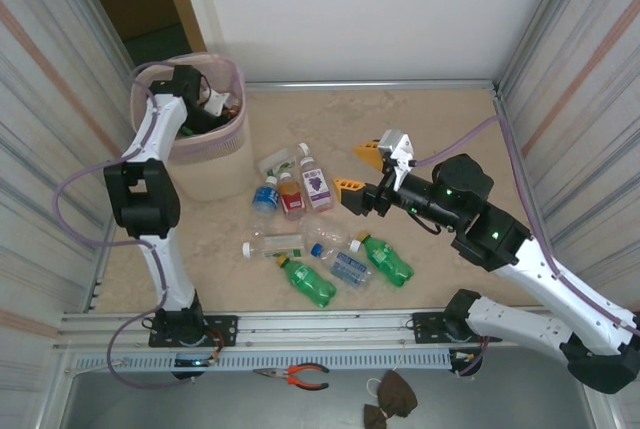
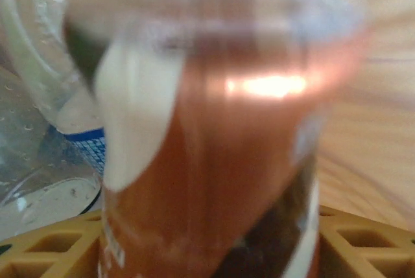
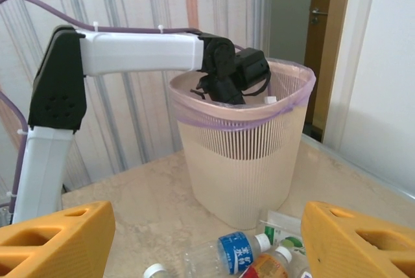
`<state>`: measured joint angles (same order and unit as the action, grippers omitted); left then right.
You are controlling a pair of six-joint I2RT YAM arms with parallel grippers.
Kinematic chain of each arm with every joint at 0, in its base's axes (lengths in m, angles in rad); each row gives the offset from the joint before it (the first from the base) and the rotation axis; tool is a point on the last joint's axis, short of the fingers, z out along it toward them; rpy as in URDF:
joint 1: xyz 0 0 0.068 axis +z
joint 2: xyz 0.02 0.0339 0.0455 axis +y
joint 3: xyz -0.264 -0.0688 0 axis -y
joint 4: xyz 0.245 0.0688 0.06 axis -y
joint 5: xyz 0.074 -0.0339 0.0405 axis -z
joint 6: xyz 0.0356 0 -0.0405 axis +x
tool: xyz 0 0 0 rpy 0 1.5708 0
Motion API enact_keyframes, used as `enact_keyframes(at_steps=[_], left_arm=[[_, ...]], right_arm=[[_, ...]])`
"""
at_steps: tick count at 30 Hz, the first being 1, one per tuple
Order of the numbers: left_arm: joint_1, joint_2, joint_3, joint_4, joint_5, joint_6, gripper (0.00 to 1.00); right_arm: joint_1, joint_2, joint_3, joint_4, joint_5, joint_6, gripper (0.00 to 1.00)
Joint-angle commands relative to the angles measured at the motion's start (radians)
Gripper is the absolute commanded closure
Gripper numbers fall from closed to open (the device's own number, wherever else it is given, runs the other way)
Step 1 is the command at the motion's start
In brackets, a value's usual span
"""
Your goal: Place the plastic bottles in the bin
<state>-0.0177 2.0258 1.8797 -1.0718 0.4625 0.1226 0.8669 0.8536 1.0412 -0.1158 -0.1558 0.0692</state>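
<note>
Stood at drop-off in round pink mesh bin (image 1: pixel 218 171); couldn't tell hold of left gripper (image 1: pixel 208 101) on brown plastic bottle (image 2: pixel 220 181); right gripper (image 1: pixel 357 170) open, empty; needed release, withdrawal.

Soft, even light with faint shadows overhead; left wrist close-up badly blurred, glare on a brown bottle (image 2: pixel 220 181).

The bin (image 1: pixel 212 171), pale pink mesh over a beige body, stands upright at the bench's (image 1: pixel 440 119) far left. Mid-bench lie clustered plastic bottles (image 1: pixel 316 187), clear ones and two green ones (image 1: pixel 307 282). A blurred reddish-brown bottle (image 2: pixel 220 181) sits inside the bin.
</note>
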Motion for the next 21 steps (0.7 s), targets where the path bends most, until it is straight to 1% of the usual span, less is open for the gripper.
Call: enact_keyframes(at_steps=[1, 3, 6, 11, 21], left_arm=[[-0.016, 0.008, 0.039, -0.042, -0.010, 0.020, 0.28], [-0.015, -0.012, 0.042, -0.041, -0.042, 0.018, 0.22], [-0.015, -0.045, 0.048, -0.035, -0.067, 0.018, 0.17], [-0.012, -0.107, 0.071, -0.030, -0.083, 0.014, 0.14], [-0.009, -0.230, 0.115, -0.035, -0.086, 0.010, 0.14]], right_arm=[[0.009, -0.030, -0.004, -0.005, 0.032, -0.012, 0.25], [0.009, -0.038, -0.007, -0.011, 0.036, -0.011, 0.25], [0.009, -0.045, -0.011, -0.019, 0.045, -0.009, 0.26], [0.009, -0.042, -0.007, -0.034, 0.060, -0.008, 0.25], [0.009, -0.024, 0.003, -0.056, 0.067, -0.010, 0.25]])
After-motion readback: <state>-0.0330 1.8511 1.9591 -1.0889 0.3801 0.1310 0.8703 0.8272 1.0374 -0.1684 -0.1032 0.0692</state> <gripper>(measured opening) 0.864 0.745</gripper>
